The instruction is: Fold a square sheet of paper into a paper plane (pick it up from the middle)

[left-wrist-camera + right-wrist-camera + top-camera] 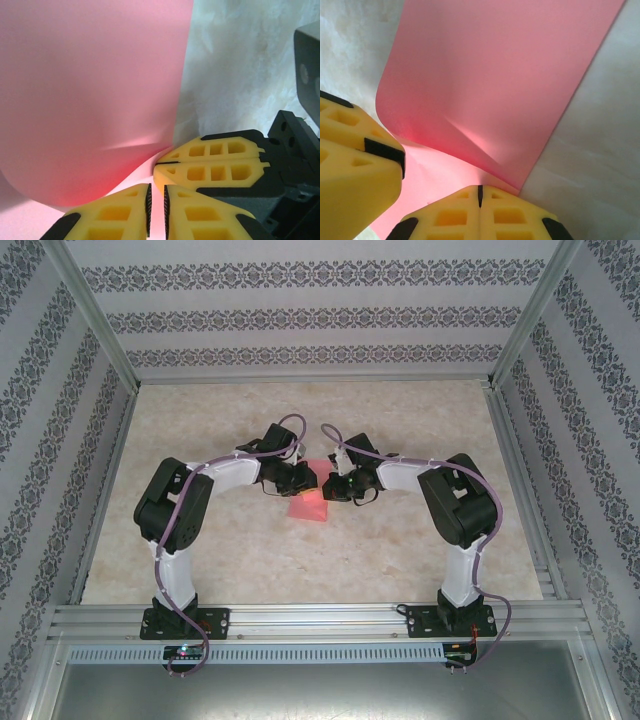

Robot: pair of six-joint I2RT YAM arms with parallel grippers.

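Paper (pixel 490 75) pinched by right gripper (pixel 480 194).

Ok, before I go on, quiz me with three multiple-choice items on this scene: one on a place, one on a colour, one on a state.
1. Where is the paper?
A. on the table, between the left pincer and the right pincer
B. at the far left corner
C. on the near rail

2. What colour is it?
A. white
B. blue
C. pink

3. The right pincer is:
A. wide open
B. shut
C. holding a cup

Answers:
1 A: the top view shows it mid-table, where both arms meet.
2 C: it is pink in every view.
3 B: its jaws meet at the paper's curled fold.
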